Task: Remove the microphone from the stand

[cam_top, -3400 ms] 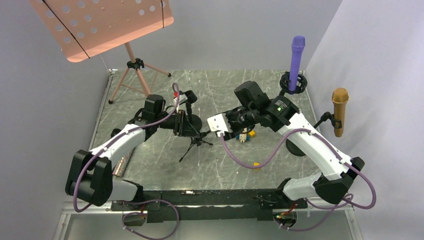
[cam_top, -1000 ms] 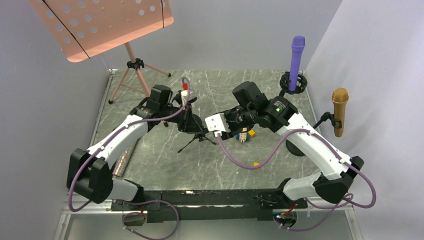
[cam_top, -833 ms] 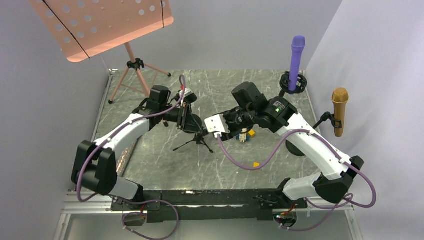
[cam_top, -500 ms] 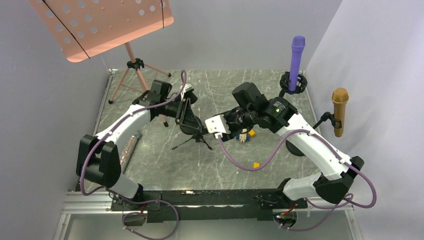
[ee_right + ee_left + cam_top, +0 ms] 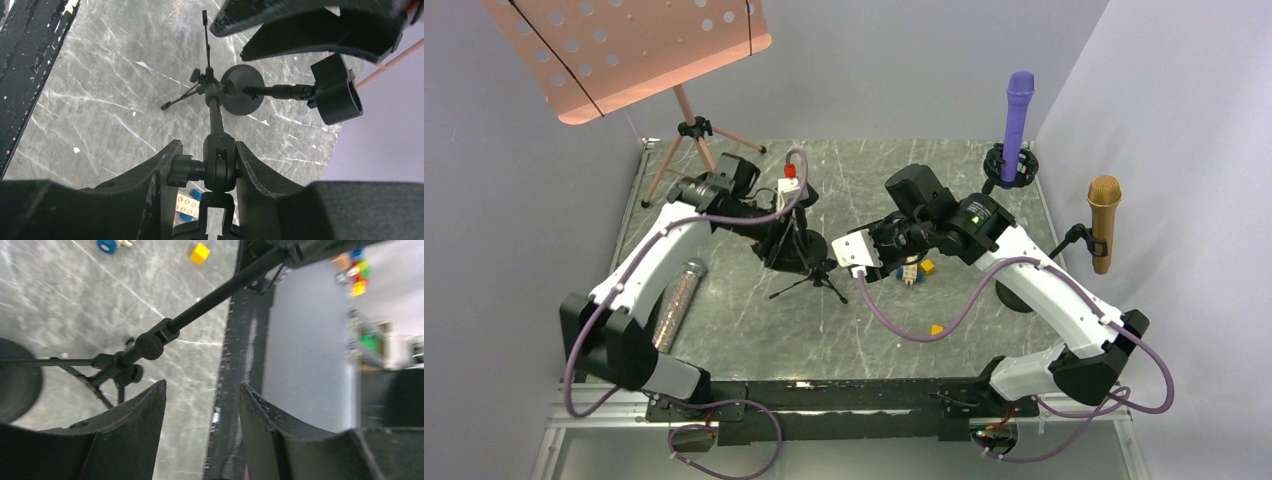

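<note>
A small black tripod stand (image 5: 809,285) sits mid-table, its pole (image 5: 214,107) rising to a swivel joint (image 5: 220,165). My right gripper (image 5: 207,150) is shut on that joint and its knob; from above it (image 5: 842,262) is at the stand's top. My left gripper (image 5: 202,385) is open and holds nothing; it hovers (image 5: 786,240) just left of the stand, whose pole (image 5: 200,305) crosses above its fingers. A glittery silver microphone (image 5: 679,295) lies flat on the table at the left, apart from both grippers.
A second black stand with a round base (image 5: 242,90) and an empty clip (image 5: 335,95) lies beside the tripod. A purple microphone (image 5: 1018,115) and a gold one (image 5: 1104,215) stand in holders at right. A pink music stand (image 5: 624,50) is back left, toy blocks (image 5: 914,270) near centre.
</note>
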Controlling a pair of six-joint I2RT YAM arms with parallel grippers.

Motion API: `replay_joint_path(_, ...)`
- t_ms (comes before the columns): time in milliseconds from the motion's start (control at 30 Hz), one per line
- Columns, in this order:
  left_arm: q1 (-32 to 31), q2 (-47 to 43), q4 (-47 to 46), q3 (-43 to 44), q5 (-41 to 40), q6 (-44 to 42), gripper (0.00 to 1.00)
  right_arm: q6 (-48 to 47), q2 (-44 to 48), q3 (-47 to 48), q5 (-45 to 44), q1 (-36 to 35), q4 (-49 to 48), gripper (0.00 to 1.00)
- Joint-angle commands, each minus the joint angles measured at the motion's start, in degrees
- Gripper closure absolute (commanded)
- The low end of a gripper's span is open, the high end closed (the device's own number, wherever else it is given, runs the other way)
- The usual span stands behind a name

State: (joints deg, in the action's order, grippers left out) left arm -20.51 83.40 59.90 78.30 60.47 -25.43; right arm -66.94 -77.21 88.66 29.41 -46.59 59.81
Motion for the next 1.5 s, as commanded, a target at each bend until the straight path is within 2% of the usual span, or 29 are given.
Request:
replay_joint_path(0,-2.83,-12.82,-14.63,-8.40,-7.20,-12.28,0.40,-1.37,-0.98,1.33,1.60,0.00,-1.18,0.94)
replay_joint_path(100,-4.77,-20.18,-29.62,-18.11,-13.17,-16.08,0.41,-1.59,-1.53,1.87,1.94,0.00,-0.71,0.94)
replay_joint_path(167,-5.67,-21.28,-32.41,-20.70,-14.85,-21.74,0.42,-1.86,-1.94,2.39,1.89,0.00,-0.31,0.94)
replay_joint_path(267,-6.33,-19.07,-31.21,-19.84,-14.99,-27.34,0.44,-2.20,-2.20,2.72,1.86,-0.02,0.04,0.94)
replay_joint_path(467,-8.55,-15.35,-33.00,-18.45,-16.32,-32.38,0.46,-2.08,-2.50,3.09,2.14,-0.05,0.31,0.94)
replay_joint_path(767,-11.12,-10.91,-28.05,-15.89,-16.37,-39.24,0.56,-1.82,-2.02,2.33,1.71,0.00,-0.26,0.94)
replay_joint_path(1033,-13.23,-8.08,-22.88,-13.87,-18.75,-41.78,0.78,-2.08,-1.03,0.64,1.47,-0.07,-2.12,0.94)
replay_joint_path(1133,-13.41,-7.25,-19.28,-11.31,-18.59,-38.46,0.88,-1.79,-0.65,0.04,1.21,0.00,-2.86,0.94)
replay_joint_path(1267,-13.37,-6.72,-15.21,-6.70,-14.93,-25.31,0.99,0.99,-0.75,1.09,1.00,-0.02,-3.99,0.94)
replay_joint_path(1367,-13.37,-6.55,-14.62,-5.71,-10.39,-13.11,1.00,2.69,-1.33,2.67,0.85,-0.04,-3.96,0.94)
replay_joint_path(1433,-13.30,-6.97,-17.69,-7.30,-9.55,-2.84,1.00,3.91,-1.75,3.49,0.78,-0.04,-4.00,0.94)
replay_joint_path(1467,-12.94,-7.54,-18.76,-8.61,-9.56,-0.37,1.00,4.41,-1.98,3.97,0.86,-0.08,-3.92,0.94)
